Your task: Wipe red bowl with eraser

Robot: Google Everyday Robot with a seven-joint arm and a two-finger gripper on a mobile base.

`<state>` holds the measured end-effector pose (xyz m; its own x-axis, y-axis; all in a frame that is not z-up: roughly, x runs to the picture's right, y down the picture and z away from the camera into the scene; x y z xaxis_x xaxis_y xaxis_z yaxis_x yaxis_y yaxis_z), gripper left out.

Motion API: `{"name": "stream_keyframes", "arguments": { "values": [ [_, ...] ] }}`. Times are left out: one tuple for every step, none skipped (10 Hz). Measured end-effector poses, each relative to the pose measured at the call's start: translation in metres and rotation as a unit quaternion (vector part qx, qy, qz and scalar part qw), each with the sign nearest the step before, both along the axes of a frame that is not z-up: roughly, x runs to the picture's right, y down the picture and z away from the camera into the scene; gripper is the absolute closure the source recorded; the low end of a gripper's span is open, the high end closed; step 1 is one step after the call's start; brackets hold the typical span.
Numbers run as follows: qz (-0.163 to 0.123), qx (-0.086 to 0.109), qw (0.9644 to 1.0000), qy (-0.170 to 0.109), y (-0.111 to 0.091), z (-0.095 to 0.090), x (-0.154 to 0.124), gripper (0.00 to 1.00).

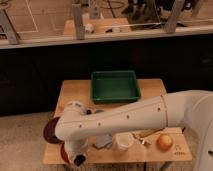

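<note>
The red bowl (64, 153) sits at the front left corner of the wooden table (75, 90). Only a sliver of its rim shows to the left of my arm. My gripper (78, 159) hangs down from the white arm directly over the bowl and covers most of it. The eraser is hidden; I cannot tell whether it is in the gripper.
A darker maroon dish (50, 130) lies just behind and left of the bowl. A green tray (115, 86) stands at the back middle. A blue-grey sponge (103, 141), a white cup (123, 142), utensils (146, 136) and an orange fruit (165, 142) lie along the front right.
</note>
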<state>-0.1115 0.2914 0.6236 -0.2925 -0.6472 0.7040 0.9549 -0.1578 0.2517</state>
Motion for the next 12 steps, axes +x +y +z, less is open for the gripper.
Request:
{"name": "stream_keyframes", "arguments": {
  "values": [
    [0.005, 0.001, 1.0000, 0.009, -0.001, 0.002, 0.008, 0.85],
    [0.010, 0.002, 0.9998, 0.017, -0.005, 0.005, 0.015, 0.85],
    [0.012, 0.005, 0.9997, 0.021, -0.008, 0.007, 0.017, 0.85],
    [0.014, 0.008, 0.9996, 0.024, -0.014, 0.011, 0.018, 0.85],
    [0.016, 0.010, 0.9994, 0.029, -0.020, 0.017, 0.020, 0.85],
    [0.021, 0.010, 0.9993, 0.030, -0.025, 0.022, 0.019, 0.85],
    [0.025, 0.010, 0.9992, 0.031, -0.028, 0.026, 0.017, 0.85],
    [0.025, 0.010, 0.9993, 0.027, -0.030, 0.028, 0.010, 0.85],
    [0.025, 0.011, 0.9994, 0.021, -0.032, 0.029, 0.002, 0.85],
    [0.026, 0.011, 0.9995, 0.014, -0.033, 0.029, -0.005, 0.85],
    [0.026, 0.013, 0.9995, 0.008, -0.035, 0.029, -0.013, 0.85],
    [0.024, 0.015, 0.9996, -0.003, -0.036, 0.026, -0.024, 0.85]
  ]
}}
